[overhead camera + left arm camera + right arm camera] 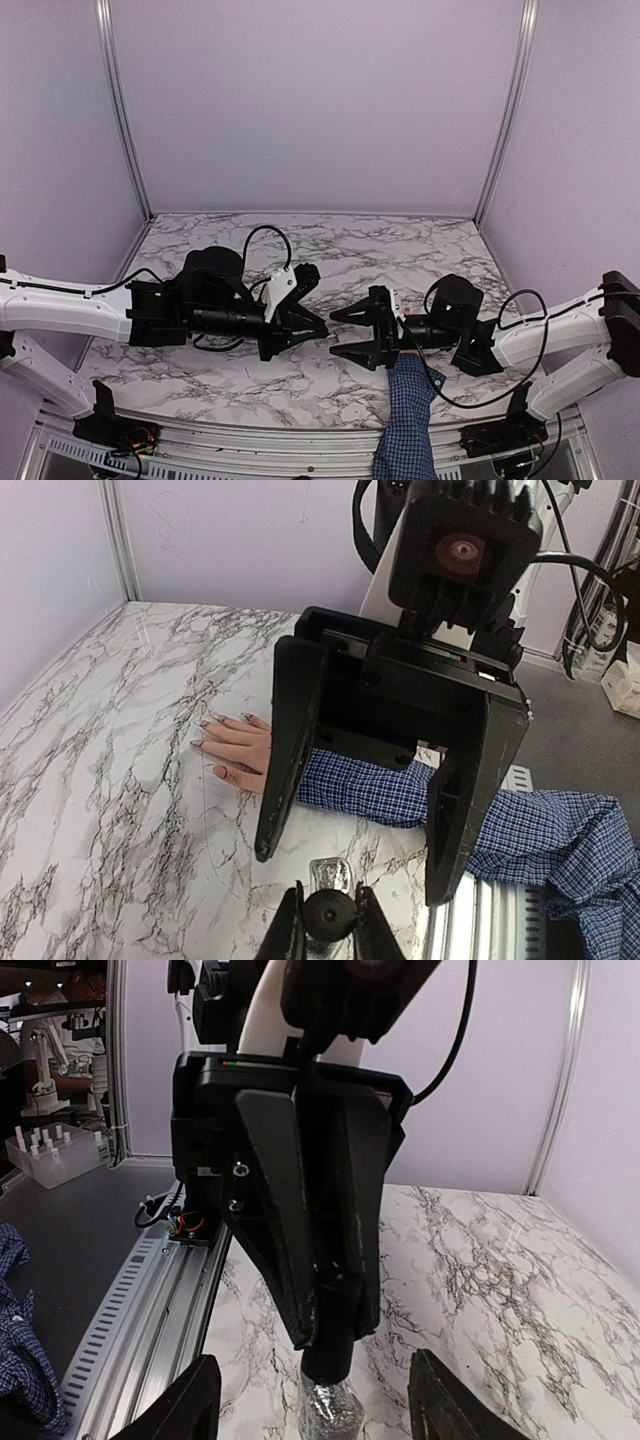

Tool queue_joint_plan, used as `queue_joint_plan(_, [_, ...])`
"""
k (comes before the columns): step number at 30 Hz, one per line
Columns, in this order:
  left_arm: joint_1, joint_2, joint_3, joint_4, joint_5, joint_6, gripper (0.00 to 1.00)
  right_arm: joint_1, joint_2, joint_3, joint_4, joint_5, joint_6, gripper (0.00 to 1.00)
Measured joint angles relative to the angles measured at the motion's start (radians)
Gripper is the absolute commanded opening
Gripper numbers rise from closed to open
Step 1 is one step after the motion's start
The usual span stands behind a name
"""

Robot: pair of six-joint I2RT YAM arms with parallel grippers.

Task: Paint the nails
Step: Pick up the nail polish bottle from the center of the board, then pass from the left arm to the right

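Observation:
A pale hand (240,748) with spread fingers lies flat on the marble table (110,810); its small nails (219,772) show at the fingertips. Its blue checked sleeve (370,790) runs to the near edge and shows in the top view (408,410), where the hand itself is hidden under my right gripper. My left gripper (328,892) is shut on the black cap (330,915) of a small grey bottle (330,872), near the sleeve. My right gripper (312,1360) is open and empty, facing the left gripper (318,330), its jaws either side of the bottle (330,1412) but apart from it.
An aluminium rail (150,1300) runs along the table's near edge. Purple walls with metal posts (120,110) close the back and sides. A clear rack with white pieces (45,1150) stands off the table. Cables (270,240) loop over both arms.

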Motion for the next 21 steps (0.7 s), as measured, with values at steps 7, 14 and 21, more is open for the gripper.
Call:
queue_joint_plan(7, [0.0, 0.0, 0.0, -0.012, -0.004, -0.011, 0.0, 0.018, 0.045, 0.016, -0.023, -0.015, 0.0, 0.58])
queue_joint_plan(14, [0.002, -0.001, 0.01, -0.031, -0.014, -0.011, 0.0, 0.021, 0.082, 0.049, -0.06, -0.017, -0.002, 0.48])
queue_joint_plan(21, [0.003, -0.003, 0.014, -0.034, -0.018, -0.011, 0.0, 0.021, 0.093, 0.064, -0.066, -0.02, -0.004, 0.36])
